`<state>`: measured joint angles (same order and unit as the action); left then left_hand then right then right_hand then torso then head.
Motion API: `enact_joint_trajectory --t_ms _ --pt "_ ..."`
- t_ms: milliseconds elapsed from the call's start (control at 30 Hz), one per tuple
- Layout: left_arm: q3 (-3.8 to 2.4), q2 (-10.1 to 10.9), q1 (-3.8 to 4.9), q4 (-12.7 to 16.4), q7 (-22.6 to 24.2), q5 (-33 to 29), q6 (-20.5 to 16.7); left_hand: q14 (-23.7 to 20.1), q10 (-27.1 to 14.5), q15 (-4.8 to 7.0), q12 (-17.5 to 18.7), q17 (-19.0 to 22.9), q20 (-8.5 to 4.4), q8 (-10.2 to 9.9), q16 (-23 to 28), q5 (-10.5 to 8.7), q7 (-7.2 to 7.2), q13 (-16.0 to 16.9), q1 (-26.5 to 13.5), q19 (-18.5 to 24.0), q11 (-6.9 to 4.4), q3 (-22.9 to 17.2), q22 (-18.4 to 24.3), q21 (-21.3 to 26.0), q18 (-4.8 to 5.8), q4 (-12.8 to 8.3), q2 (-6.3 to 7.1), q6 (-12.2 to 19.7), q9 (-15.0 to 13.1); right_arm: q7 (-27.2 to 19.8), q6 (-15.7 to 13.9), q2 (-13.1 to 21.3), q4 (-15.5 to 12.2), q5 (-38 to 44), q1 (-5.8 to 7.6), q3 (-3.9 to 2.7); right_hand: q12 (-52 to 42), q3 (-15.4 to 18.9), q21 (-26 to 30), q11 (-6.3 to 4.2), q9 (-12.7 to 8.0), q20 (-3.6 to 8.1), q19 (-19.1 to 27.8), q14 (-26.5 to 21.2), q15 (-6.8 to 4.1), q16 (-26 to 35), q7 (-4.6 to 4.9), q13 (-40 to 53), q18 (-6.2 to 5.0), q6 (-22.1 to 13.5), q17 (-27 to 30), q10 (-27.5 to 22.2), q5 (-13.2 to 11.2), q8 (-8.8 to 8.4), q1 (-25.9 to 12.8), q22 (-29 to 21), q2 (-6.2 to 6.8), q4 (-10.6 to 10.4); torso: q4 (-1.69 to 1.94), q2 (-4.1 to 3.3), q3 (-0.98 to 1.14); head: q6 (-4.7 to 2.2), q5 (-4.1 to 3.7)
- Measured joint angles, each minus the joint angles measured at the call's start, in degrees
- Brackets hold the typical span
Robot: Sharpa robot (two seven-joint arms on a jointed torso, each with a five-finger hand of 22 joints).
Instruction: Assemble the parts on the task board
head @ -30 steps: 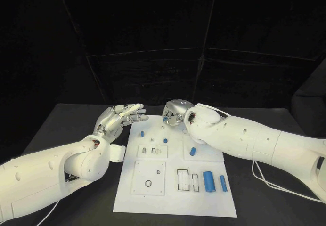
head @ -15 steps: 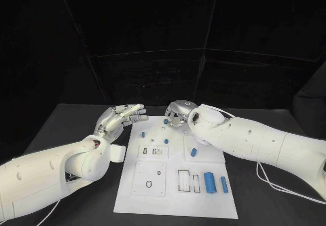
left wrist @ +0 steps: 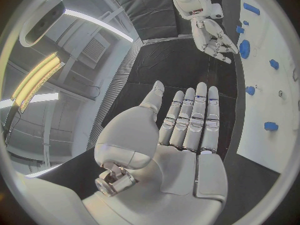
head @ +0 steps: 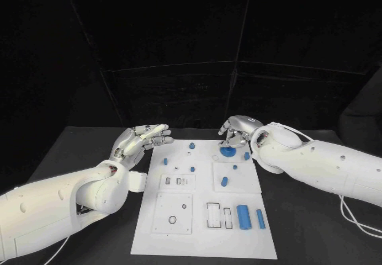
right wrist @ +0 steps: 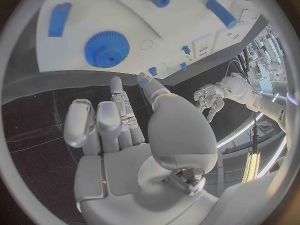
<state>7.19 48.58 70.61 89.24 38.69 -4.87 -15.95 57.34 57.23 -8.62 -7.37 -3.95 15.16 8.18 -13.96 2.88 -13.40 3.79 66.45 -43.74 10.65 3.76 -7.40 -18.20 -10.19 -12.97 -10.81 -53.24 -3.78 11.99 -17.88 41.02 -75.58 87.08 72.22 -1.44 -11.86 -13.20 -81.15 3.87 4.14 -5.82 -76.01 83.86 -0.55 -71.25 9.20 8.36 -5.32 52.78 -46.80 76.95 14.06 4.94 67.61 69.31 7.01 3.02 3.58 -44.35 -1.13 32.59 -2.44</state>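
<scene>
Blue gear noted upper right of task board, right hand above, fingers curled, nothing held. Left hand spread, empty. Risk judged: gear knocked aside if descent misjudged.

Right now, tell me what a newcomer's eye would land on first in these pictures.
First the white task board in the middle of the black table, dotted with small blue parts. Next the blue gear near its far end, just under the right robot hand, which hovers with fingers curled and holds nothing. The left robot hand hangs open by the board's far left corner.
</scene>
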Motion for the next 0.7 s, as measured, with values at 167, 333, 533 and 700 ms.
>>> enact_joint_trajectory --t_ms 167,333,533,700 --pt "0.0 -0.12 0.01 -0.33 0.0 0.0 0.22 0.0 0.0 0.0 0.0 0.0 0.0 0.0 0.0 0.0 0.0 0.0 0.0 0.0 0.0 0.0 -0.01 0.0 0.0 0.0 0.0 0.0 0.0 1.08 0.7 2.56 -1.56 -2.33 0.11 0.02 -5.32 4.86 -1.18 -0.7 -0.06 0.71 -1.8 0.25 -0.32 -3.37 -0.62 5.15 0.92 -0.39 -6.42 2.3 1.95 0.0 -0.06 2.61 0.51 -3.05 -0.43 0.07 0.21 -0.15 0.01" --pt "0.0 -0.44 0.01 -0.72 0.0 0.0 0.59 0.0 0.0 0.0 0.0 0.0 0.0 0.0 0.0 0.0 0.0 0.0 0.0 0.0 0.0 0.0 -0.01 0.0 0.0 0.0 0.0 0.0 0.0 2.17 2.54 3.76 -2.15 -4.05 0.14 0.05 -15.4 11.74 -2.44 -0.59 -0.06 0.54 -3.57 0.08 -0.7 -7.0 -0.84 17.2 0.92 -1.97 -13.45 -1.18 1.95 0.0 4.02 5.26 -0.64 -8.13 -0.55 0.07 0.3 -0.28 -0.23" --pt "0.0 -0.86 0.0 -1.24 0.0 0.0 1.03 0.0 0.0 0.0 0.0 0.0 0.0 0.0 0.0 0.0 0.0 0.0 0.0 0.0 0.0 0.0 -0.01 0.0 0.0 0.0 0.0 0.0 0.0 2.92 5.54 3.15 -0.74 -5.24 0.16 0.07 -29.39 15.62 -3.16 -0.08 -0.06 0.41 -4.49 0.09 -0.44 -9.11 -0.17 32.81 1.81 -3.1 -18.15 -2.26 1.95 0.7 7.08 5.64 -1.5 -12.02 -0.57 -0.04 0.34 -0.17 -0.35" --pt "0.01 -1.21 -0.03 -1.58 0.0 0.0 1.26 0.0 0.0 0.0 0.0 -0.01 0.0 0.0 0.0 0.0 0.0 0.0 0.0 0.0 0.0 0.0 -0.01 0.0 0.0 0.0 0.0 0.0 0.0 3.03 7.26 1.71 1.7 -6.19 0.16 0.09 -39.41 16.68 -3.56 -0.05 -0.06 -0.07 -5.03 0.09 -0.45 -10.39 -0.16 43.43 1.81 -3.51 -20.95 -1.35 1.73 1.04 8.95 5.64 -2.59 -13.08 -0.47 -0.1 0.29 -0.1 -0.63"
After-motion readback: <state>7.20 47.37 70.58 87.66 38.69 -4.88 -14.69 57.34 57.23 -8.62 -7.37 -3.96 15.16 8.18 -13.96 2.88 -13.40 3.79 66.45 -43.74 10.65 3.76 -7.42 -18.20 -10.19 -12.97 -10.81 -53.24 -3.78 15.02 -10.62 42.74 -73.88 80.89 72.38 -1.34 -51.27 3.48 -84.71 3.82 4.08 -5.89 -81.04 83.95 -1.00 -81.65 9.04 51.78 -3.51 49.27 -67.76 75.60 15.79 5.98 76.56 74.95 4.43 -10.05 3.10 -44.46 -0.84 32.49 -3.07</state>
